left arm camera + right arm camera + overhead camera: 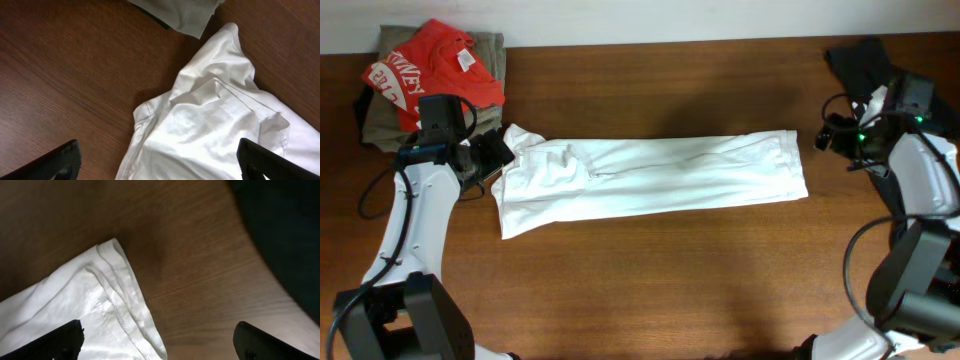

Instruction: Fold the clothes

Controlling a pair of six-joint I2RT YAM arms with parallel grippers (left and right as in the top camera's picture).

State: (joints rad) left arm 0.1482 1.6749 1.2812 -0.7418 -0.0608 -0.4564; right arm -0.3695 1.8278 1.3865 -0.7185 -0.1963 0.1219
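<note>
Left gripper spread wide, white T-shirt heaped between its jaws and under one; bare table past the other. Right gripper: shirt corner beneath one jaw, clear table between, black garment crowding the other.

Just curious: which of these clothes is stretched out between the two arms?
The white garment, a long folded strip in the middle. The red lettered shirt sits bunched on a pile in one far corner; the dark garment lies stretched down the right side.

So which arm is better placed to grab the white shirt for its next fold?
Probably left. The left tool, open, hangs right over the rumpled end of the white shirt; the right tool sits mostly over bare table, beside the hem.
</note>
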